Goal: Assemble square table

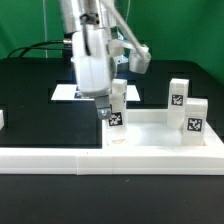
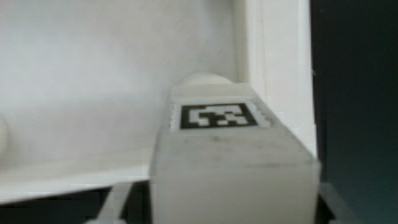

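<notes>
The hand [image 1: 110,112] is closed partway around a short white leg [image 1: 116,108] with a black-and-white tag on its face, holding it upright over the near-left part of the square slab [image 1: 150,125], close to the long white border bar [image 1: 100,157] that runs along the front of the black tabletop [image 1: 30,100]. In the wrist view the same leg [image 2: 222,150] fills the space between the fingers, tag up, with the pale recessed face and a raised rim [image 2: 267,60] beyond it. Two more tagged legs [image 1: 178,96] [image 1: 195,122] stand close together toward the exterior view's right. The step looks to be seating this leg in a corner hole, though the hole itself is hidden under the leg and hand, so I cannot tell whether the tip has entered it. To do it well, keep the leg vertical, centre it over the hole before pressing, then lower gently and turn if it is a screw fit, watching that the slab does not slide against the bar; keep the grip until the leg stands unaided
</notes>
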Tool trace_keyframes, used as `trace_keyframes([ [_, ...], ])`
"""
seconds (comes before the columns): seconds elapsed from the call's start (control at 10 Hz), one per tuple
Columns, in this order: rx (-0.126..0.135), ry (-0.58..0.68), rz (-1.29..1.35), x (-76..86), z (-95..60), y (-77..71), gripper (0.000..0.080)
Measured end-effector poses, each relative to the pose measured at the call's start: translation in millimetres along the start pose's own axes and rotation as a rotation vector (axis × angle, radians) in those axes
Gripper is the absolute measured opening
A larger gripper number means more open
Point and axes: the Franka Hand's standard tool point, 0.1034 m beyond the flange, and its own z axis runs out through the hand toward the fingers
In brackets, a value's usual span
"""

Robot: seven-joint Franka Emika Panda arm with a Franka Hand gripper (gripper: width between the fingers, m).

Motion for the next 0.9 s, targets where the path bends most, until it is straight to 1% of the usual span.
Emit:
trace_keyframes([
  [0.2, -0.001, 0.002, 0.006, 0.7, 0.4, 0.4, 0.0291],
  [0.3, -0.002, 0.003, -0.008, 0.9, 0.5, 0.4, 0.0457],
  [0.4, -0.002, 0.003, -0.029, 1.0, 0.5, 0.4, 0.0603],
  [0.5, -0.007, 0.008, -0.146, -1.9, 0.9, 1.1, 0.0635],
  [0.6, -0.016, 0.0, -0.344, -12.6, 2.2, 3.0, 0.0635],
  [0.7, -0.032, -0.02, -0.528, -22.4, 2.0, 4.9, 0.0647],
  [0.8, -0.027, -0.015, -0.539, -19.4, 2.0, 3.5, 0.0647],
  [0.9, -0.032, -0.008, -0.644, -16.5, 2.1, 3.6, 0.0649],
])
